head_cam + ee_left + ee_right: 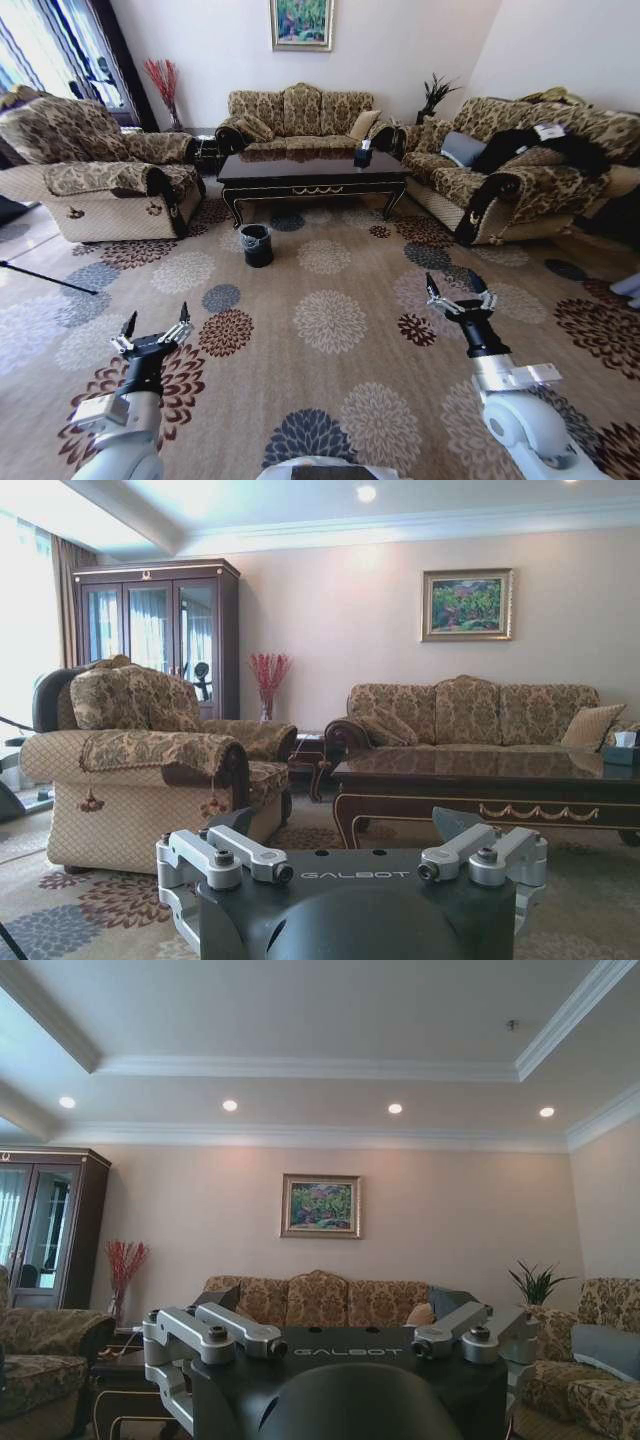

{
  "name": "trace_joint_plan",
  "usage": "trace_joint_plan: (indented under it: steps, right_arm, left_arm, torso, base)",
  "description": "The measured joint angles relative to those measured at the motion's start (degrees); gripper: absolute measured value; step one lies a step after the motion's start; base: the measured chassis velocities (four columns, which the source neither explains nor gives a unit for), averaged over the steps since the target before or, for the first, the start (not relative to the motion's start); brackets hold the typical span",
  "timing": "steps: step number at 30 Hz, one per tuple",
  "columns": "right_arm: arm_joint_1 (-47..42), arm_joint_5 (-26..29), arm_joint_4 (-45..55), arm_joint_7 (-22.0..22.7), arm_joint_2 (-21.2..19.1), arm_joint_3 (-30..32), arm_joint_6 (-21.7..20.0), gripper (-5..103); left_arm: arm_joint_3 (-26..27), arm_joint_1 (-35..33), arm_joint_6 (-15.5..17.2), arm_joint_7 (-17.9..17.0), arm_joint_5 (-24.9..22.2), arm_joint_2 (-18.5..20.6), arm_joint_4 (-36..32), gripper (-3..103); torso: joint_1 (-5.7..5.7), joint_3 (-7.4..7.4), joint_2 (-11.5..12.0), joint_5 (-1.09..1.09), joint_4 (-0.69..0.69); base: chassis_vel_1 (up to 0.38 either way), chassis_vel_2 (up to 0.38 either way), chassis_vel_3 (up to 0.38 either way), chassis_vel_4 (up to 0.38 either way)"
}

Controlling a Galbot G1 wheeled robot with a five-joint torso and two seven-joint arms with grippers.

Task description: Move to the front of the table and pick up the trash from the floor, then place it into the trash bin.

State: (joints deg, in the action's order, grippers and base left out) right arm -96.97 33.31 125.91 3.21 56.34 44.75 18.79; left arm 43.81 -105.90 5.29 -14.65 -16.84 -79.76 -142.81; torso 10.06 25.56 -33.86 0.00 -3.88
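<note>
Beige carpet, the floor (330,300), is spreading out ahead of us, patterned with round flower medallions in brown, grey, navy and cream. Around it, patterned sofas are sitting on the left, far and right sides, and a framed painting (302,22) is hanging on the far wall. We are facing the table (312,168), a long low one of glossy dark wood with gold trim and curved legs, standing far ahead at the centre. Just in front of its left end, the trash bin (256,244) is standing upright on the carpet, small, round and black with a crinkly clear liner. We cannot make out any litter from here. We are holding our left gripper (155,328) near and low on the left, fingers spread apart, and our right gripper (457,292) near on the right, likewise spread.
</note>
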Motion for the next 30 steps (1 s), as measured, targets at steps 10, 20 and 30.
trace_joint_plan:
  steps: [10,20,30]
  right_arm:
    - [0.0,0.0,0.0,0.0,0.0,0.0,0.0,100]
    - [0.0,0.0,0.0,0.0,0.0,0.0,0.0,100]
    - [0.0,0.0,0.0,0.0,0.0,0.0,0.0,100]
  left_arm:
    - [0.0,0.0,0.0,0.0,0.0,0.0,0.0,100]
    - [0.0,0.0,0.0,0.0,0.0,0.0,0.0,100]
    - [0.0,0.0,0.0,0.0,0.0,0.0,0.0,100]
  torso:
    - [1.07,1.67,-2.75,0.0,0.0]
    - [2.11,3.12,-5.24,0.0,0.0]
    - [3.1,4.57,-7.67,0.0,0.0]
  base:
    - [0.0,0.0,0.0,0.0]
    - [0.0,0.0,0.0,0.0]
    - [0.0,0.0,0.0,0.0]
